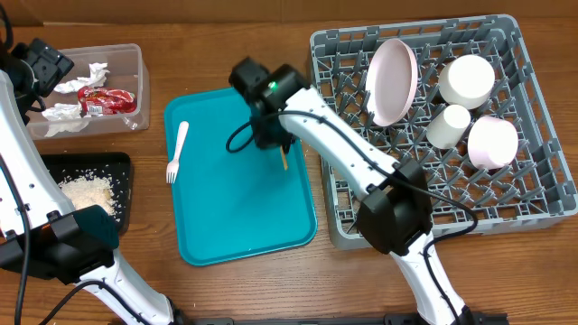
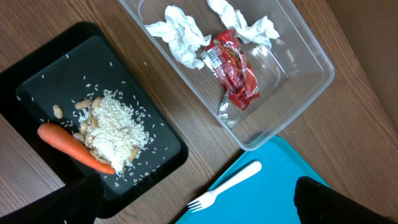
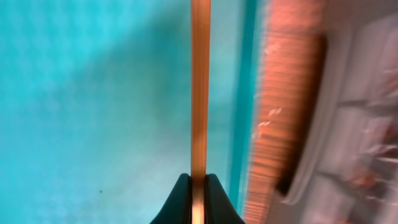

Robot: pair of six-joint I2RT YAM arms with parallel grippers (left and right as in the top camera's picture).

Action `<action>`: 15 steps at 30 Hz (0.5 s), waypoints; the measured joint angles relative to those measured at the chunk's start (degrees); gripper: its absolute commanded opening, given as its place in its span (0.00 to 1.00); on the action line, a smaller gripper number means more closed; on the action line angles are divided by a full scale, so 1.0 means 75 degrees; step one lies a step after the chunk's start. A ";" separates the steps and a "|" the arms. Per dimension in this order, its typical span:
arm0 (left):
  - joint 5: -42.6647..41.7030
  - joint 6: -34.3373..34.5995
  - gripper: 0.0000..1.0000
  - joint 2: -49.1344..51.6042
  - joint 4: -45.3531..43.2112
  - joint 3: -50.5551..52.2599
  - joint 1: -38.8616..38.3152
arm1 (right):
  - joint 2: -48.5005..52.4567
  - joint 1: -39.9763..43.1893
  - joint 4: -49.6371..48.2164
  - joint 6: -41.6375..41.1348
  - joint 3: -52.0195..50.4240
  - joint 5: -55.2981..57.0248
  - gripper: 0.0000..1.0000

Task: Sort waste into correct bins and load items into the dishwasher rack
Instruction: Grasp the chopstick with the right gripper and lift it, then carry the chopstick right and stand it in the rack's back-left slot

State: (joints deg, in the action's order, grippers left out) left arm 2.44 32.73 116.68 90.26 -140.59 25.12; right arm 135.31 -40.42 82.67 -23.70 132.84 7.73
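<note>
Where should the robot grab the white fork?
Best guess: the fork by the middle of its handle, coming straight down from above. It lies flat on the tray, and the handle is straight and narrow, easy to pinch across.

Teal tray (image 1: 237, 203), orange carrot (image 2: 73, 147), grey rack (image 1: 535, 195)

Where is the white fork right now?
In the overhead view, the white fork lies on the left side of the teal tray, close to the clear tub and the black tray.
</note>
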 measured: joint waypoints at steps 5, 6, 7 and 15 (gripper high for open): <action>0.0003 0.0000 1.00 0.0000 -0.0003 0.0000 0.0000 | -0.0003 0.0565 0.0743 0.0061 0.1818 0.0796 0.04; 0.0000 0.0000 1.00 0.0000 -0.0003 0.0000 0.0000 | -0.0003 0.0778 0.0807 0.0152 0.2116 0.0866 0.04; 0.0000 0.0000 1.00 0.0000 0.0000 0.0000 0.0000 | -0.0003 0.0935 0.0822 0.0224 0.2276 0.0895 0.04; 0.0000 0.0000 1.00 0.0000 -0.0003 0.0000 0.0000 | 0.0012 0.2678 0.0737 0.1504 0.2489 -0.0044 0.04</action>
State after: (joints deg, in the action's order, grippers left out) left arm 2.44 32.73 116.68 90.24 -140.59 25.12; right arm 135.39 -20.34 88.20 -12.43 151.50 7.40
